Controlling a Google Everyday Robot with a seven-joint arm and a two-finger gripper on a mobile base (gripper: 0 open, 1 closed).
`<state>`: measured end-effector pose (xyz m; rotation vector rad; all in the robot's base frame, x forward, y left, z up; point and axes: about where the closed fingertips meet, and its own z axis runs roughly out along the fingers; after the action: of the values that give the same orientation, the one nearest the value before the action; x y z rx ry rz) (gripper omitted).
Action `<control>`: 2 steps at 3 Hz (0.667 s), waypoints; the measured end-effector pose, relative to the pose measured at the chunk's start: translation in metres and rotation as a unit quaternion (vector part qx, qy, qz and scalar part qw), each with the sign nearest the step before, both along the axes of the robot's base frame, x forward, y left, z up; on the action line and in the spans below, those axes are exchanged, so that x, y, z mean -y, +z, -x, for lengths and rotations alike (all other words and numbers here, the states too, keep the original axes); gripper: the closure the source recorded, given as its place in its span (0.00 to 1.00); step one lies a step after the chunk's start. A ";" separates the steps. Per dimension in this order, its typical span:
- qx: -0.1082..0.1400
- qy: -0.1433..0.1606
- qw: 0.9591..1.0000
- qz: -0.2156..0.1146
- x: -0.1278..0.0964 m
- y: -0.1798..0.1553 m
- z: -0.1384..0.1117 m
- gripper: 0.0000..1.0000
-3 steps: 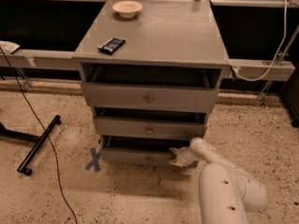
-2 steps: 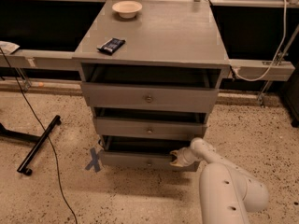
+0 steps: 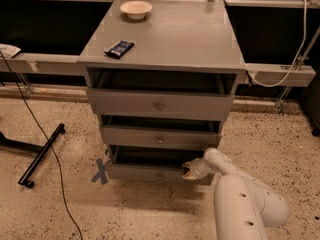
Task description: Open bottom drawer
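Note:
The bottom drawer [image 3: 145, 173] is the lowest grey drawer of the cabinet. It stands pulled out a little, with a dark gap above its shallow front and a small round knob [image 3: 159, 176] at centre. My gripper [image 3: 190, 171] sits at the right end of that drawer's front, at its top edge, on the end of the white arm [image 3: 240, 194] that comes in from the lower right. The middle drawer [image 3: 160, 137] and top drawer [image 3: 160, 104] above it also stand slightly out.
A white bowl [image 3: 136, 9] and a dark packet [image 3: 119, 48] lie on the cabinet top [image 3: 170, 34]. A black stand leg [image 3: 42, 154] and a cable [image 3: 45, 149] cross the speckled floor at left. Blue tape [image 3: 101, 170] marks the floor by the cabinet's left corner.

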<state>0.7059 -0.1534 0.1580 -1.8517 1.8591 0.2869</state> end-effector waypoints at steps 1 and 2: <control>-0.009 -0.004 1.000 -0.002 0.009 -0.002 0.014 0.70; -0.009 -0.004 1.000 -0.002 0.008 -0.002 0.013 0.53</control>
<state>0.6928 -0.1610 0.1559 -1.8446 1.8759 0.3049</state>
